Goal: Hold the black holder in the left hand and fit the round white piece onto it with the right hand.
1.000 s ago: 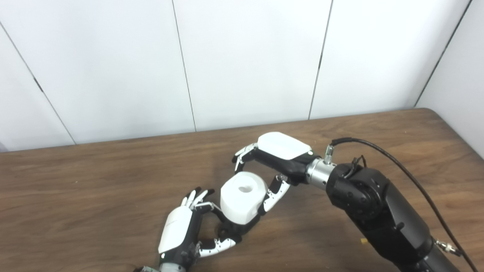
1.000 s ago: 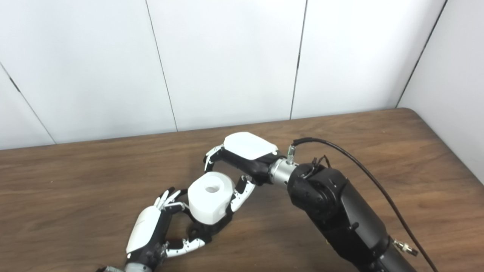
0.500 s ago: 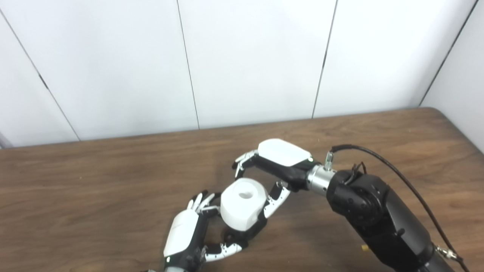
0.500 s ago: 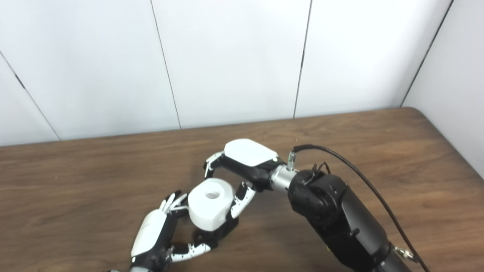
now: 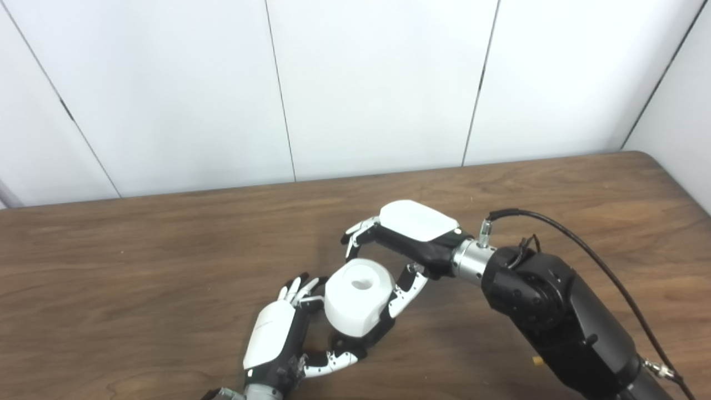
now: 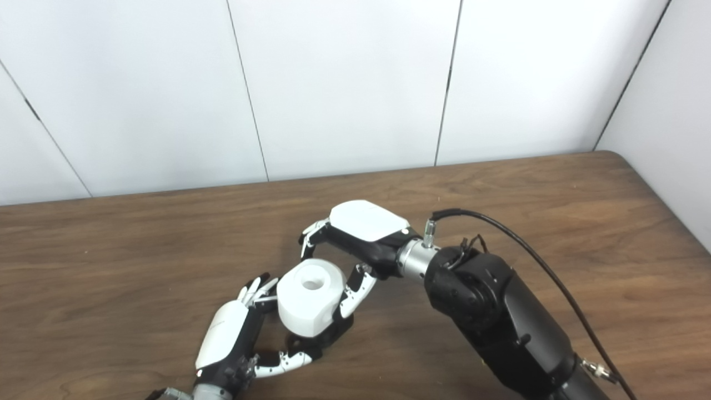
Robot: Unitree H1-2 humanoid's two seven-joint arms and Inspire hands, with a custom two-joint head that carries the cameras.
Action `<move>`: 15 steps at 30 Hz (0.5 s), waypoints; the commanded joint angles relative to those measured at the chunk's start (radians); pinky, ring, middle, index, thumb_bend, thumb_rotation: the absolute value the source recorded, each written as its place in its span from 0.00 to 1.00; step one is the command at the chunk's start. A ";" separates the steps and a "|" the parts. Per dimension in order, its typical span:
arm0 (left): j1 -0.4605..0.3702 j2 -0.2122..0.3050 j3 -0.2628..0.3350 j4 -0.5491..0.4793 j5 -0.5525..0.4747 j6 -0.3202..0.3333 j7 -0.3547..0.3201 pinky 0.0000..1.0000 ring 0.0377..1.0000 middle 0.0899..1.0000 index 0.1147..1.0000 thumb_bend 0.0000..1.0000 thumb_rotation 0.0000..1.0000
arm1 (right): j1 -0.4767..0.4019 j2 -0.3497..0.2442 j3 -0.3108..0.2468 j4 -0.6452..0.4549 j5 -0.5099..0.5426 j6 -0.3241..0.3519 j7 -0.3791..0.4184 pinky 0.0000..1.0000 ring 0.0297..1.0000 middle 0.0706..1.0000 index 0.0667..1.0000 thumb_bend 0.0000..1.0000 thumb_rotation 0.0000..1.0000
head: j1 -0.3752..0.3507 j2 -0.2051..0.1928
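The wooden bench [image 5: 139, 266] fills the lower half of both views, with white wall panels [image 5: 377, 83] behind it. The right arm [image 5: 555, 322], black and bulky, reaches in from the lower right with a black cable [image 5: 600, 261] looping over it. The right hand [image 5: 397, 247] arches over the round white piece [image 5: 356, 297]: its thumb lies against the piece's right side, while its fingers [image 5: 355, 233] curl down just behind the top rim. The piece stands nearly upright, its centre hole facing up, seated on the black holder [image 5: 364, 336], of which only a dark base shows beneath it. The left hand [image 5: 283, 341] grips that holder from below left, its thumb wrapped under the base and its fingertips beside the piece's left wall.

Compared with a second ago, the camera has shifted a little, the whole scene sliding right and up; allowing for that, both hands and the piece keep nearly the same arrangement, the piece already sitting on the holder then as now.
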 commanded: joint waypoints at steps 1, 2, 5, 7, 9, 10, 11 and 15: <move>0.009 -0.005 -0.006 -0.006 -0.013 0.006 -0.022 1.00 1.00 0.90 0.41 0.52 0.04 | -0.019 -0.021 0.003 -0.017 -0.005 -0.020 0.017 0.84 0.83 0.81 0.45 0.49 0.14 | -0.003 0.000; 0.008 -0.005 -0.005 -0.006 -0.014 0.007 -0.024 1.00 1.00 0.90 0.41 0.52 0.04 | -0.021 -0.025 0.003 -0.018 -0.003 -0.018 0.023 0.84 0.83 0.81 0.45 0.49 0.14 | -0.004 0.000; 0.006 -0.003 -0.004 -0.004 -0.016 0.007 -0.025 1.00 1.00 0.90 0.41 0.52 0.04 | -0.024 -0.033 0.002 -0.021 0.002 -0.015 0.035 0.85 0.84 0.81 0.45 0.49 0.14 | -0.005 -0.001; 0.006 -0.003 -0.003 -0.002 -0.017 0.004 -0.024 1.00 1.00 0.90 0.41 0.52 0.04 | -0.025 -0.040 0.000 -0.021 0.005 -0.018 0.035 0.85 0.84 0.81 0.45 0.49 0.14 | -0.006 -0.001; 0.006 -0.003 -0.002 -0.001 -0.020 0.005 -0.026 1.00 1.00 0.90 0.41 0.52 0.04 | -0.026 -0.046 -0.003 -0.022 0.007 -0.019 0.035 0.85 0.83 0.81 0.45 0.49 0.14 | -0.007 -0.001; 0.006 -0.003 -0.001 0.000 -0.021 0.003 -0.025 1.00 1.00 0.90 0.41 0.52 0.04 | -0.026 -0.049 -0.004 -0.023 0.008 -0.018 0.036 0.85 0.84 0.81 0.45 0.49 0.14 | -0.007 -0.001; 0.006 -0.003 -0.001 0.002 -0.021 0.001 -0.024 1.00 1.00 0.90 0.41 0.52 0.04 | -0.027 -0.052 -0.006 -0.024 0.009 -0.018 0.037 0.85 0.84 0.81 0.45 0.49 0.14 | -0.007 -0.001; 0.007 -0.004 0.000 0.002 -0.022 0.002 -0.024 1.00 1.00 0.90 0.41 0.52 0.04 | -0.031 -0.063 -0.012 -0.029 0.007 -0.015 0.042 0.85 0.84 0.81 0.45 0.49 0.14 | -0.007 -0.001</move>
